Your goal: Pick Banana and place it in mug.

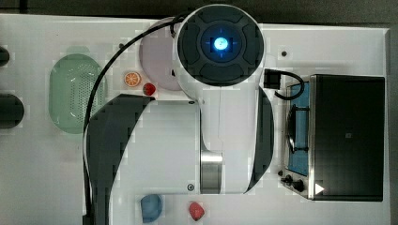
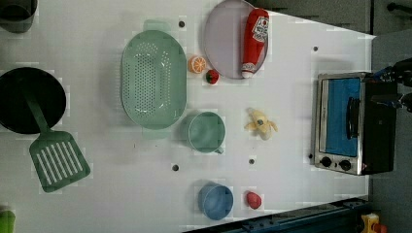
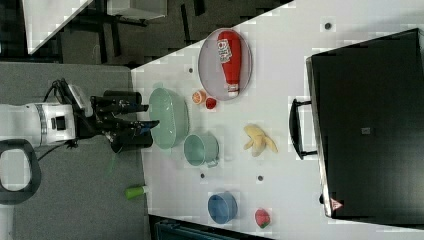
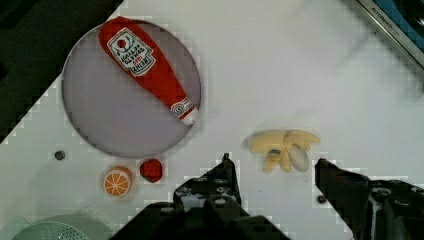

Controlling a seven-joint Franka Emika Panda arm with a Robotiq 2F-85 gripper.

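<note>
Wrist view: pale yellow peeled banana (image 4: pixel 284 148) lies flat; jaws apart, empty.

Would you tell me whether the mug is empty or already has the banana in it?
Empty. The left view looks into the mug and shows bare green inside; the banana lies apart on the table.

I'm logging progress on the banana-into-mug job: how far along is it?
Nothing looks done yet: the banana lies on the white table, apart from the mug, which looks empty. In hand: the tool is open with nothing between its fingers, and in the wrist view the banana sits just ahead of them. Left: grasp the banana, lift it, carry it to the mug and release it inside.
</note>
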